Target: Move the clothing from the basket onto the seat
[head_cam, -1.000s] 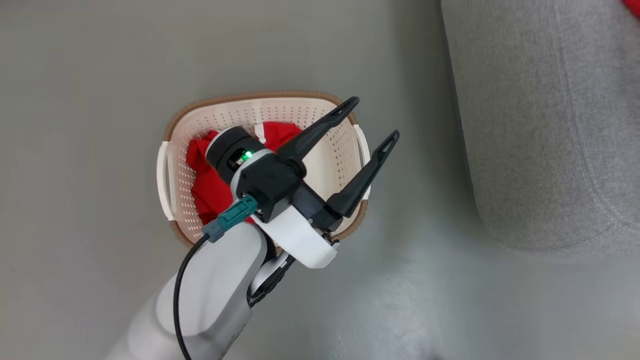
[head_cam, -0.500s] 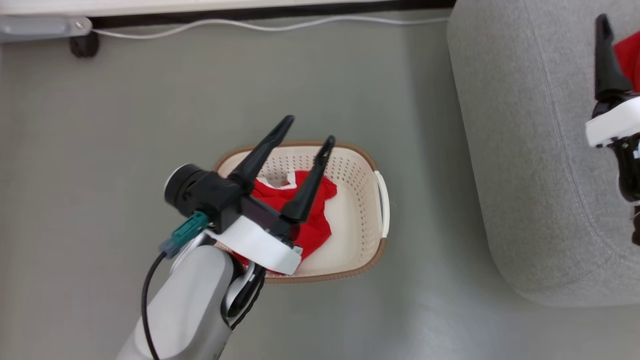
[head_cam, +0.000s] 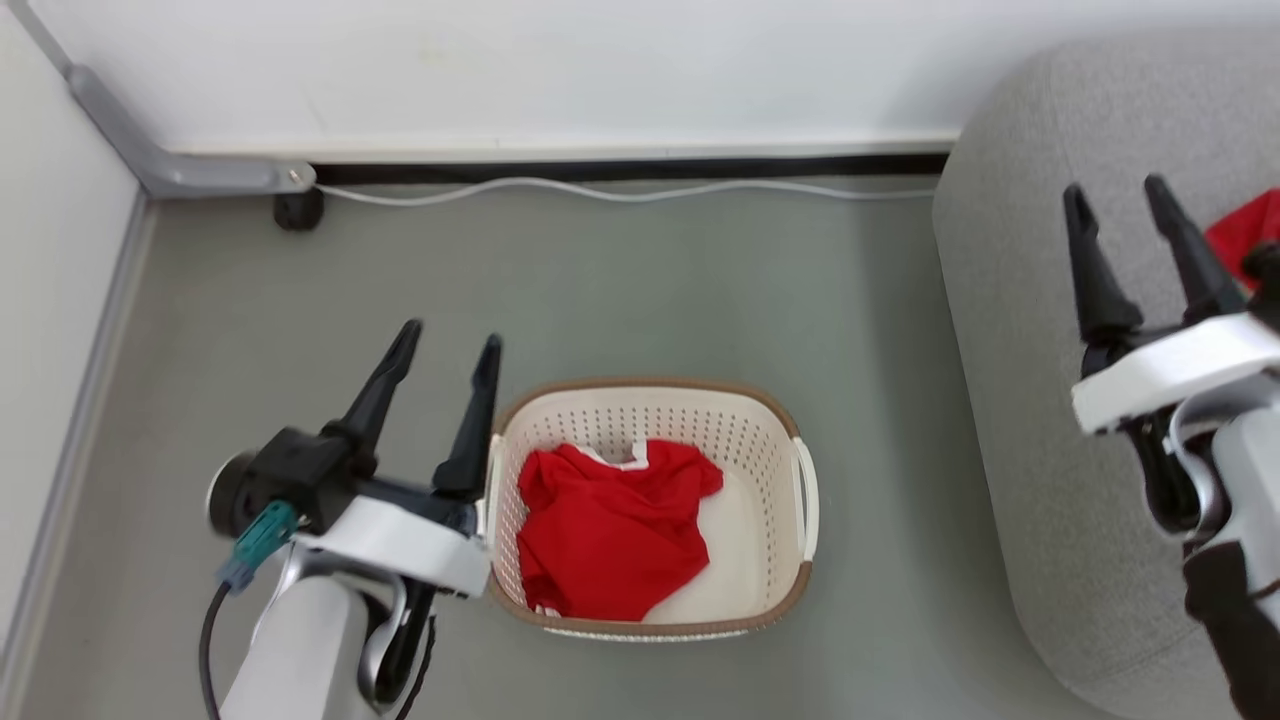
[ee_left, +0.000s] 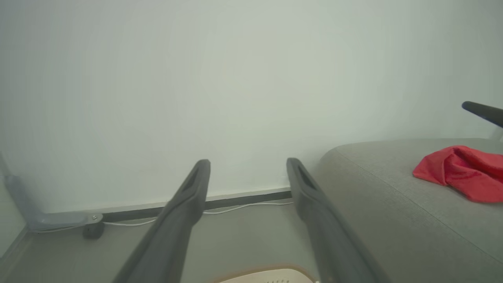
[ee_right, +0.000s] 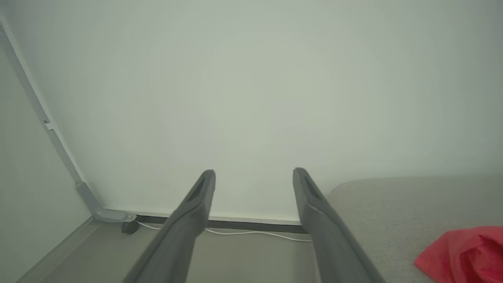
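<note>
— How is the clothing [head_cam: 610,535] seen?
— It is seen as bright red fabric with a white collar edge, crumpled in the left half of the basket [head_cam: 640,384]. The basket is set on the floor [head_cam: 650,290] near the seat [head_cam: 1010,350]. A second red piece [head_cam: 1245,230] is laid on the seat.
— And the grippers?
— The left gripper [head_cam: 450,335] is held spread and empty just beside the basket's left rim. Half a second ago it was seen over the clothing, though the camera has been raised since. The right gripper [head_cam: 1115,190] is spread and empty above the seat.
</note>
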Robot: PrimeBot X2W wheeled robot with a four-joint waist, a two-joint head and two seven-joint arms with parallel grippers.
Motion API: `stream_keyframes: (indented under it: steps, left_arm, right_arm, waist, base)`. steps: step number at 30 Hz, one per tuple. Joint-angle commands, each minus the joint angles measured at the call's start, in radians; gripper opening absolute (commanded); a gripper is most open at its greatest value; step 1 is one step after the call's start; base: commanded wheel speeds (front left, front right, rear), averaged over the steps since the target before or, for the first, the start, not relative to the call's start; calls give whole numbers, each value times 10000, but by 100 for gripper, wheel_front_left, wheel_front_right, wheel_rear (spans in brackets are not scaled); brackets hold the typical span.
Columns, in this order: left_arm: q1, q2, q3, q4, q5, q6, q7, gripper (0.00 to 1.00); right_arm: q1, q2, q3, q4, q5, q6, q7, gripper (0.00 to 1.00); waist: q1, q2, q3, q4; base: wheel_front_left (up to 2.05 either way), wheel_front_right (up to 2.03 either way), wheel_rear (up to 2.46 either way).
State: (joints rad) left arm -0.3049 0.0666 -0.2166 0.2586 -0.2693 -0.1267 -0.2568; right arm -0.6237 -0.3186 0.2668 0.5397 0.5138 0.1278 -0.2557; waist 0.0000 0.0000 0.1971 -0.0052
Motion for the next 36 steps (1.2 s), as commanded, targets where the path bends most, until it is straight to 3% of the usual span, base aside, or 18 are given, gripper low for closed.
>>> stream_keyframes:
  steps: [1,19,36]
  left_arm:
    - [165,63,649,-109,197,-18,-49,100]
    - [1986,-125,2739,145,1169,565,-49,100]
    - [2677,-162,3079,191,1165,922,-49,100]
  right_arm:
    - [467,48,32,-426,-157,29,-60,100]
    - [3590,1045,-1248,-2074,-1540,29,-61,100]
    - [4553,1418,-1125,-2626,-2079,29,-61,100]
  waist:
    - [0,0,-451,215]
    - [0,0,-1431,404]
    - [0,0,-1551,131]
  base:
    - [0,0,0]
    - [0,0,0]
    - [0,0,0]
